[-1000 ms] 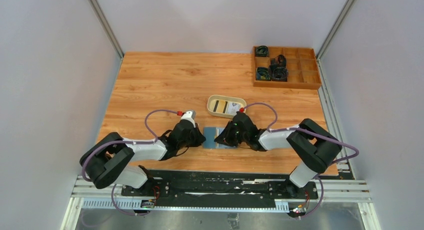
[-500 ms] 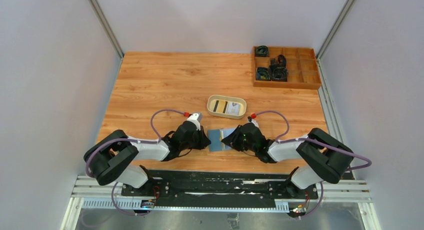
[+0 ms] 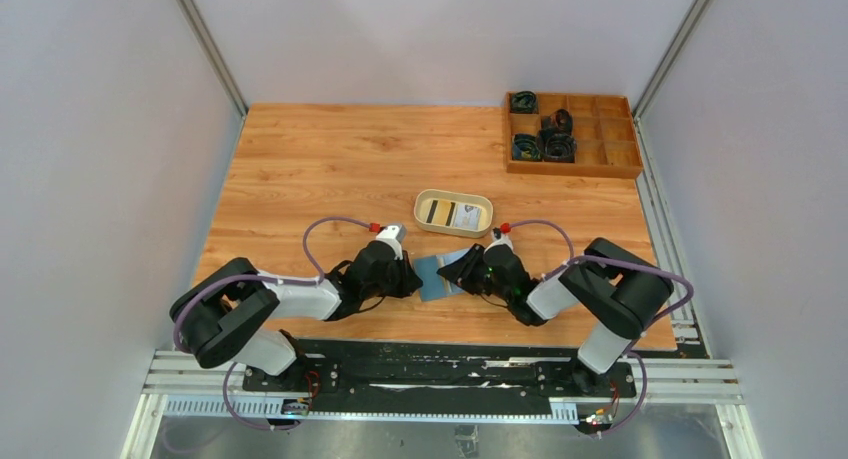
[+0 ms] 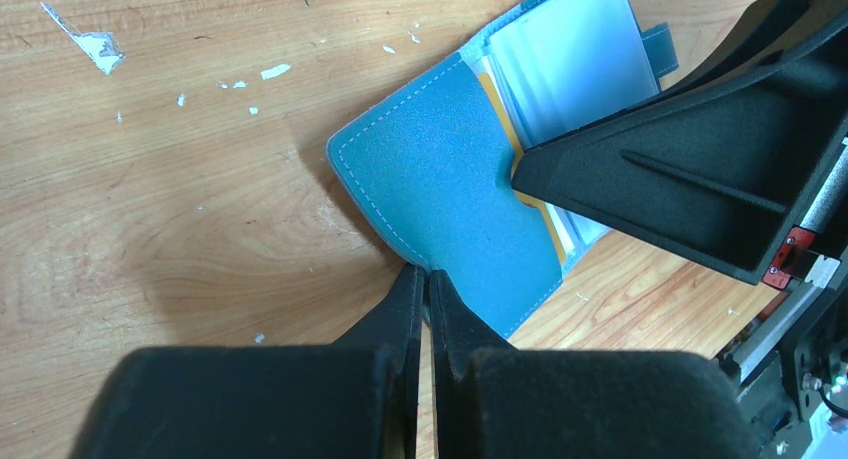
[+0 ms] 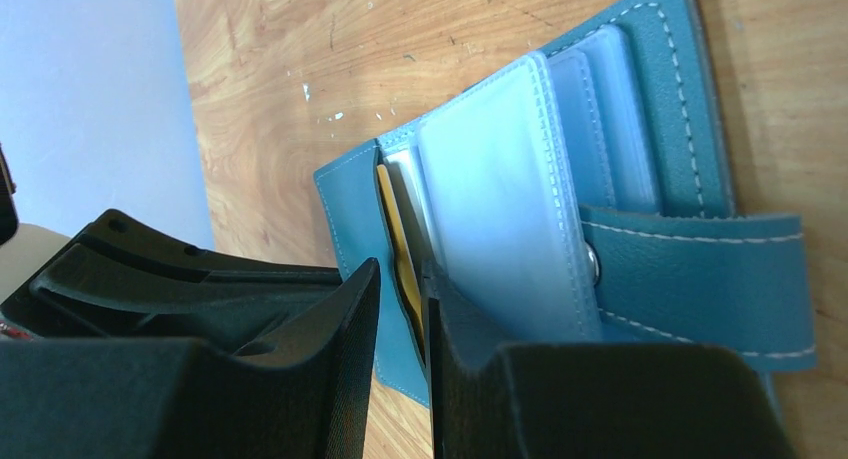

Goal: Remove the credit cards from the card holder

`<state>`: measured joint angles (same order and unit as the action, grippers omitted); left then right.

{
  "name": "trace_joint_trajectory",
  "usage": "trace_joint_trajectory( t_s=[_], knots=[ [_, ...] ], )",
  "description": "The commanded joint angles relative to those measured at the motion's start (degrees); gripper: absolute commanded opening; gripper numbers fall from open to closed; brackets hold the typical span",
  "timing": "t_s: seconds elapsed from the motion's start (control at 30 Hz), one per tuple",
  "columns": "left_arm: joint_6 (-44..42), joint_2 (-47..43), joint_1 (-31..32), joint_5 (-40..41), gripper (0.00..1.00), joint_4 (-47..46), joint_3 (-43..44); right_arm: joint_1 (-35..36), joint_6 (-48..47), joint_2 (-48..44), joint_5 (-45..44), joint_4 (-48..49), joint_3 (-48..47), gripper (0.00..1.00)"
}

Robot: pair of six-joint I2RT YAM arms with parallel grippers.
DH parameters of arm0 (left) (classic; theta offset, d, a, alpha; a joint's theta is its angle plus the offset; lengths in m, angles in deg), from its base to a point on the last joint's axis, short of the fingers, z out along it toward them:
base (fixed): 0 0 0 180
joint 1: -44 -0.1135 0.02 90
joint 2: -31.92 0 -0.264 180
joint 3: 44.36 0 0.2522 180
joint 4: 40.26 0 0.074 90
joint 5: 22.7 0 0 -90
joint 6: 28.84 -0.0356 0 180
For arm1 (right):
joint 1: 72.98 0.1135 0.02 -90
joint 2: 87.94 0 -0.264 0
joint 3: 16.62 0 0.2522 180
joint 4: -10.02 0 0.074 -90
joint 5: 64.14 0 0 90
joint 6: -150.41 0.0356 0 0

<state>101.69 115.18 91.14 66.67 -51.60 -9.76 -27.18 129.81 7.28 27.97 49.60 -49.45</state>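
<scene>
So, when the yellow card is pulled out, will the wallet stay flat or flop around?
Probably floppy: the wallet looks like soft stitched leather, bent at its fold. It seems thin and light, so it may drag along unless the left gripper holds its edge.

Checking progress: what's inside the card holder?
The edge of one yellowish card shows in a pocket of the card holder, beside clear sleeves. The teal flap hides the rest; other cards possible.

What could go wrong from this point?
1. The jaws of the right gripper straddle the yellow card without clearly pinching it; they may close on the clear sleeve too.
2. The left gripper pinches only a cover edge of the card holder; pulling could drag it or slip it free.
</scene>
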Motion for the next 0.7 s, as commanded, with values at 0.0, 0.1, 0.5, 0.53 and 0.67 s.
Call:
trace_joint_trajectory(
  t_s=[0.0, 0.1, 0.5, 0.53, 0.67],
  knots=[
    [-1.69, 5.65, 1.91, -0.58, 0.00, 15.63, -2.53, -0.59, -3.43, 6.62, 1.84, -4.66, 3.59, 0.27],
    [-1.60, 6.47, 1.91, -0.21, 0.00, 15.69, -2.16, -0.80, -3.23, 8.87, 3.95, 1.74, 4.61, 0.21],
    [-1.29, 6.95, 1.88, 0.45, 0.00, 15.74, -2.18, -1.97, -3.93, 8.89, 6.31, 5.54, 6.66, 0.00],
    [-1.25, 6.92, 1.90, 0.47, 0.00, 15.85, -2.24, -2.48, -4.31, 8.35, 6.54, 5.42, 7.01, 0.00],
    [-1.25, 6.31, 1.91, 2.08, 0.00, 16.80, -1.97, -5.72, -5.83, 4.47, 7.95, 3.31, 9.34, 0.00]
  ],
)
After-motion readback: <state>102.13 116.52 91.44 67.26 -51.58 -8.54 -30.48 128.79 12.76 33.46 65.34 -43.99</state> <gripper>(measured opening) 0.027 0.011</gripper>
